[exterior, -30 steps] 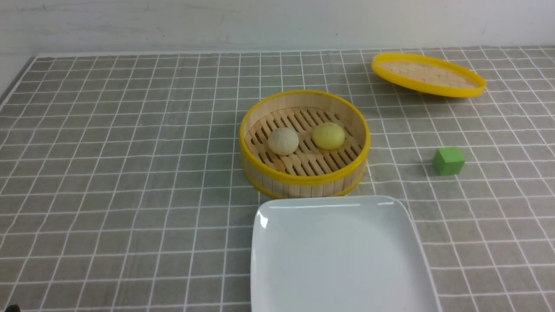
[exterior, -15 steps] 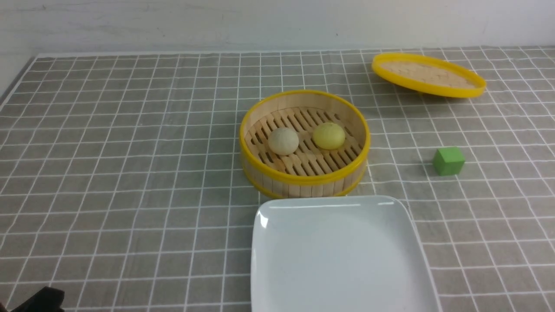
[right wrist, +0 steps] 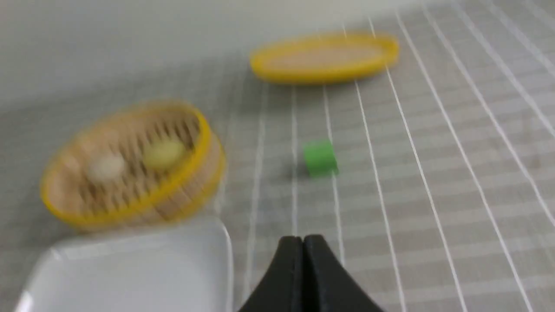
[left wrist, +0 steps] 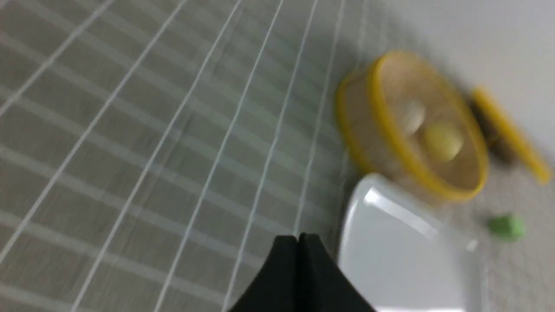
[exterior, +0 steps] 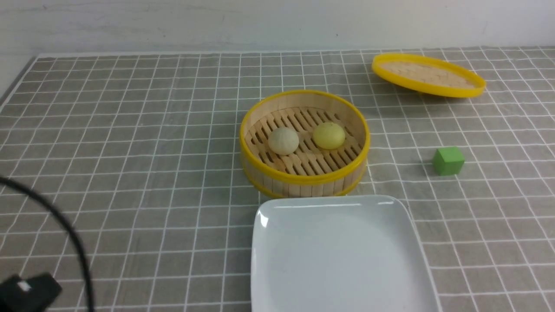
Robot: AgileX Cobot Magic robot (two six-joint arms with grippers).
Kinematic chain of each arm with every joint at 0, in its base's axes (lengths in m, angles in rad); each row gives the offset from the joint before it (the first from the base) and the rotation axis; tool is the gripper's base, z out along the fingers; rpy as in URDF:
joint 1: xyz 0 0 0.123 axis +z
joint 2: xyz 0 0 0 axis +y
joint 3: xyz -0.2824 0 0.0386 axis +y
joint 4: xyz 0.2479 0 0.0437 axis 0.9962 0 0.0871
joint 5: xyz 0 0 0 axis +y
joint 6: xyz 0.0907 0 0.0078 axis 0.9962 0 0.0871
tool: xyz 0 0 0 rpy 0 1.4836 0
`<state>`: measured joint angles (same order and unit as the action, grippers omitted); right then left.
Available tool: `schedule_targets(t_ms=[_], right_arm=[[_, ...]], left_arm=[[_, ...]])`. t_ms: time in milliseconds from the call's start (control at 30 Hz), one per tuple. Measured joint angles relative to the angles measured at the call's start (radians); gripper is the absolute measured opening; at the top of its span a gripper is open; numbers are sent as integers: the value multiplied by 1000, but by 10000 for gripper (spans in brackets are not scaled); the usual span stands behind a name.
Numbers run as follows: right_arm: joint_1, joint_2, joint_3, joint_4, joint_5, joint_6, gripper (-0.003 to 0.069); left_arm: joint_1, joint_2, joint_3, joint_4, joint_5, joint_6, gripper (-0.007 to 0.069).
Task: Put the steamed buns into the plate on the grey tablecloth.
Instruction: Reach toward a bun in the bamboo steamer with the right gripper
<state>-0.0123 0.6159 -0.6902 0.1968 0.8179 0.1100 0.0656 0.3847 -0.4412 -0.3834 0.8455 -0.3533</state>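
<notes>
Two steamed buns lie side by side in the open bamboo steamer point(exterior: 303, 177): a pale beige one point(exterior: 283, 141) and a yellow one point(exterior: 328, 135). The white square plate point(exterior: 277, 208) sits empty on the grey tablecloth point(exterior: 130, 130), just in front of the steamer. My left gripper point(left wrist: 298, 237) is shut and empty, above the cloth beside the plate point(left wrist: 368, 208). My right gripper point(right wrist: 302, 238) is also shut and empty, over the cloth near the plate's corner point(right wrist: 217, 234). Both wrist views are blurred; each shows the yellow bun point(left wrist: 442, 141) point(right wrist: 162, 152).
The steamer's flat lid point(exterior: 427, 74) lies tilted at the back right. A green cube point(exterior: 448, 160) stands right of the steamer. A black part of my left arm and its cable point(exterior: 26, 290) show at the front left corner. A wall bounds the table's far edge.
The left arm's black part and cable have come further into the front view's lower left corner. Buns, steamer, plate and cube have not moved.
</notes>
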Motion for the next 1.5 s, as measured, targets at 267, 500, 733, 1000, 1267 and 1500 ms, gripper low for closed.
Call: schedule_targets(t_ms=[267,500,733,1000,1267,1500], right_arm=[[47,606,-263,207,248,-218,26],[250,1040,-630,301,254,-382,204],[384,1383,-1152,62,400,-240,240],[417,1725,-1643,-74,414,-92,262],[418,1885,-1775,-61,416,-76,266],[432,1850,-1777,-53,424,-156,42]], left_arm=[[0,323,-116,7,150,166,6],[0,399,-129,15,119,172,59],[0,399,-129,19,108,172,117],[0,399,-129,19,103,172,160],[0,399,-129,19,101,172,173],[0,399,-129,19,100,172,185]])
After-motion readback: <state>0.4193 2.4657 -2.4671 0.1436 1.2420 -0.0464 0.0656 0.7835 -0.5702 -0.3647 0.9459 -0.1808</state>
